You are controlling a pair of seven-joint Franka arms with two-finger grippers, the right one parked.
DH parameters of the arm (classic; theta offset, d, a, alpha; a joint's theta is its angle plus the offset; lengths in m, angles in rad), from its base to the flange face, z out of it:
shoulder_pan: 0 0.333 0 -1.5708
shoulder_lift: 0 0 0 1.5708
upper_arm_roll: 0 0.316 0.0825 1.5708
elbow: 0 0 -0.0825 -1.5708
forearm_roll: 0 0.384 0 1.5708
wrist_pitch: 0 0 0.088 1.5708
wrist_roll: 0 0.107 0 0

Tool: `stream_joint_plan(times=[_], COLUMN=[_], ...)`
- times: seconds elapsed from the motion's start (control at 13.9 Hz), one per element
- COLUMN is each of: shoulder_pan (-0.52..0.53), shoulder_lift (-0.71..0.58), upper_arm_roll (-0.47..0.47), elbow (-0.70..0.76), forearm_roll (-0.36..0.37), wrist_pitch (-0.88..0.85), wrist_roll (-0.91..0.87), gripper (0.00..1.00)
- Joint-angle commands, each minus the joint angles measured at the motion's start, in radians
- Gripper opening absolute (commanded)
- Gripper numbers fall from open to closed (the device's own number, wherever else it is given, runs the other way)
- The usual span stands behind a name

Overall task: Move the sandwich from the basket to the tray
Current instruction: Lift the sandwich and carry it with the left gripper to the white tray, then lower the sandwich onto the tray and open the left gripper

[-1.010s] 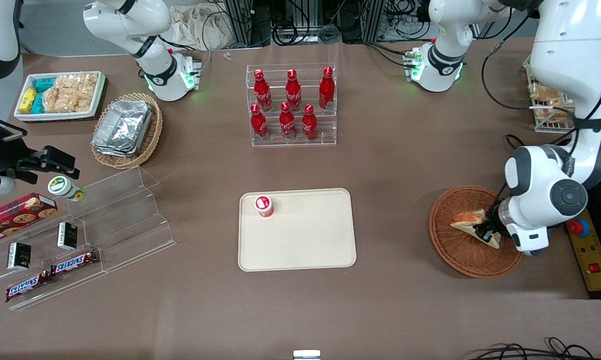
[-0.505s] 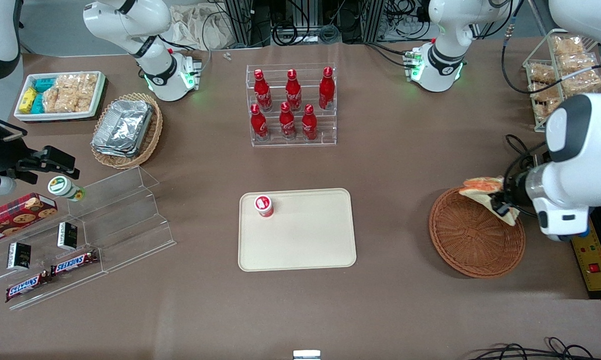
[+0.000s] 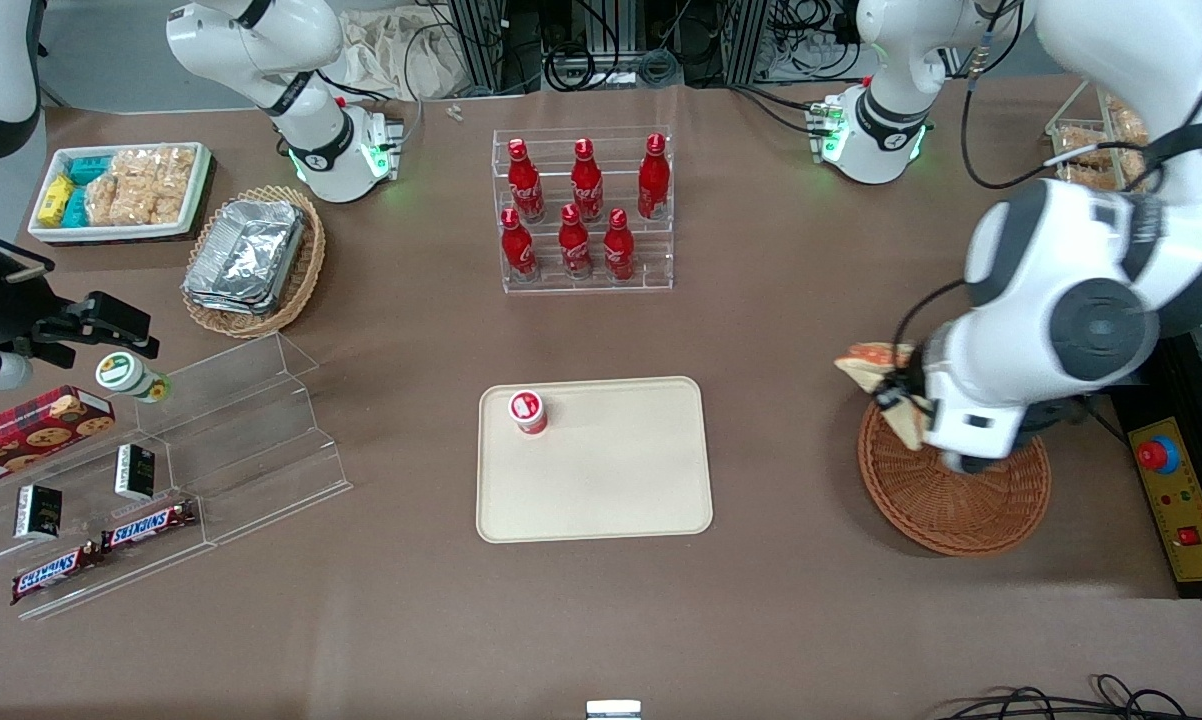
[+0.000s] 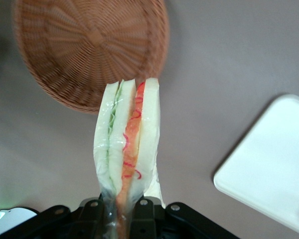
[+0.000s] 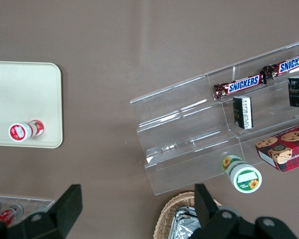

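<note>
One sandwich (image 3: 876, 372) hangs in the air, clamped between the fingers of the left arm's gripper (image 3: 901, 400), which is raised above the rim of the reddish-brown basket (image 3: 961, 500) on the side toward the tray (image 3: 594, 460). From the wrist camera the sandwich (image 4: 127, 144) shows edge-on in clear wrap, white bread either side of a green and an orange-red layer, with the black fingers (image 4: 97, 211) pressed against its two faces at its base. Its tip points toward the basket (image 4: 89, 45), which lies below it with nothing inside that I can see, and a corner of the tray (image 4: 269, 169) shows off to one side.

The cream tray sits flat in the middle of the table, well apart from the basket, and carries a small red-capped bottle (image 3: 527, 411) standing near one corner. Farther from the front camera stands a clear rack with six red soda bottles (image 3: 583, 210). Toward the parked arm's end of the table I see a tan wicker basket of foil containers (image 3: 251, 258), a white tray of snack packets (image 3: 121, 190), and a clear stepped stand (image 3: 211, 440) with Snickers bars (image 3: 101, 545) at its lowest step.
</note>
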Motion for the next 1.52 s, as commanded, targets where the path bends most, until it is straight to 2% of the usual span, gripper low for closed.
stream_joint_plan(times=[0.0,0.14,0.51,0.72,0.79,1.23,1.3,1.37,1.44], shoulder_pan=[-0.096,-0.143,-0.246,-0.297,-0.297,-0.312,-0.312,-0.311,-0.312], shoulder_lift=[0.050,0.081,0.206,0.324,0.356,0.446,0.444,0.441,0.438], upper_arm_roll=[-0.002,-0.004,-0.002,-0.002,-0.002,-0.004,-0.004,-0.004,-0.004], elbow=[0.059,0.090,0.087,0.087,0.083,0.084,0.084,0.086,0.086], forearm_roll=[0.023,0.040,0.051,0.143,0.146,0.130,0.129,0.130,0.129], wrist_pitch=[-0.015,-0.006,0.247,0.396,0.459,0.488,0.487,0.487,0.485], wrist_roll=[0.046,0.106,0.108,0.109,0.109,0.151,0.141,0.152,0.137], gripper=[0.00,0.00,0.00,0.00,0.00,0.00,0.28,0.87,0.99])
